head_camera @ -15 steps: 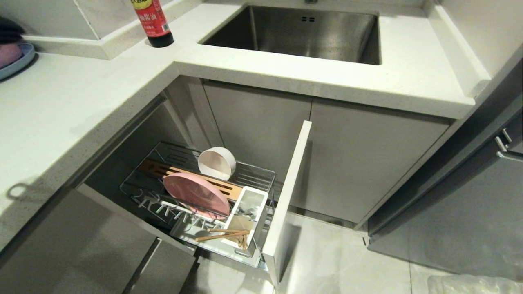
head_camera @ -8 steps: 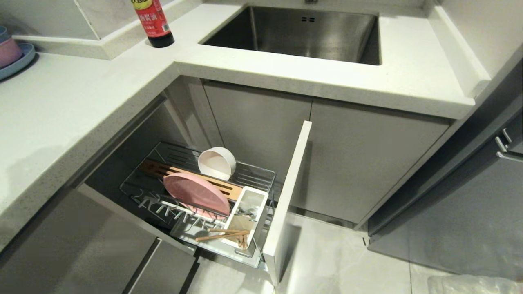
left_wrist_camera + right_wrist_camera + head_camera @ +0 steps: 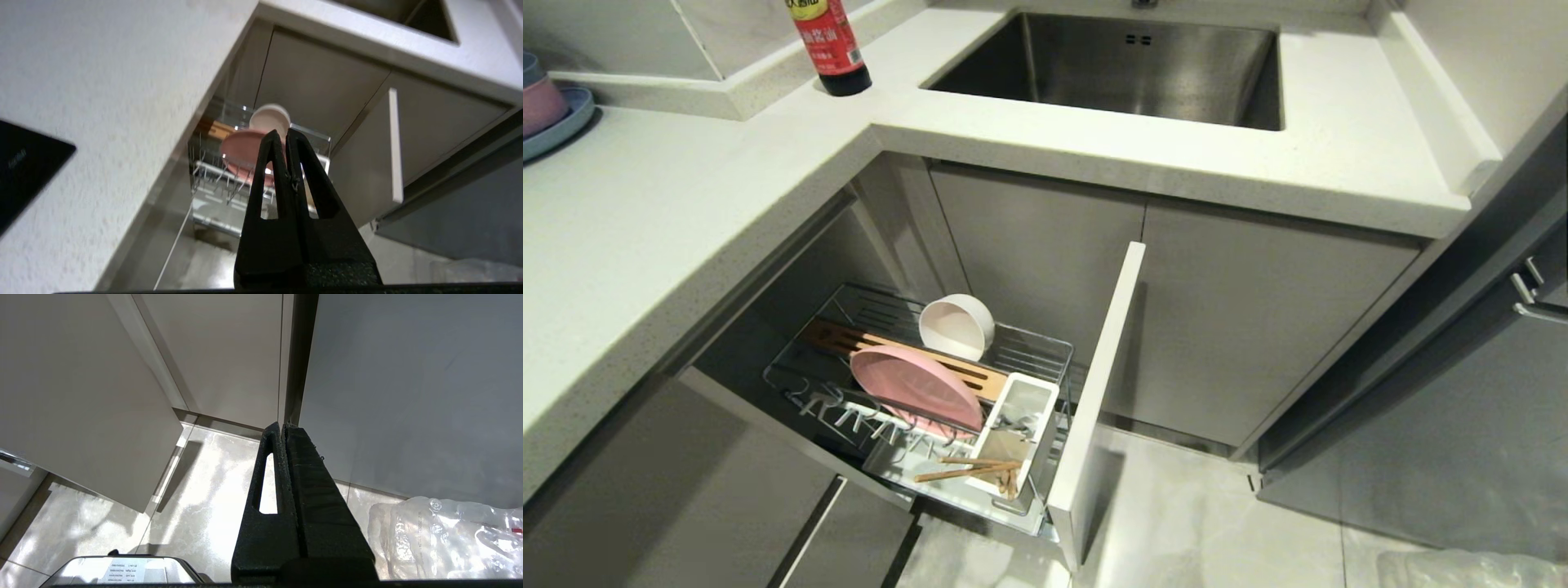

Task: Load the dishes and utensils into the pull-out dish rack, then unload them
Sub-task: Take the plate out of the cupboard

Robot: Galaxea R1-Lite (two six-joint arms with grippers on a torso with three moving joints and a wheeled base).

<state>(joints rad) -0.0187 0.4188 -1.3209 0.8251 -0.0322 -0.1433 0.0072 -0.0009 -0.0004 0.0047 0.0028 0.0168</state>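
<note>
The left gripper (image 3: pixel 284 136) is clenched on nothing, held above the bench (image 3: pixel 645 237) edge and aimed down at the pull-out dish rack (image 3: pixel 1045 351). The right gripper (image 3: pixel 282 428) is also clenched empty, low over the floor (image 3: pixel 196 477). Neither arm appears in the head view. The rack stands drawn out below the bench corner. The pink plate (image 3: pixel 915 388) stands on edge in it, the white bowl (image 3: pixel 956 325) behind. The chopsticks (image 3: pixel 968 469) lean from the white caddy (image 3: pixel 1045 400); a spoon, possibly inside it, is indistinct.
</note>
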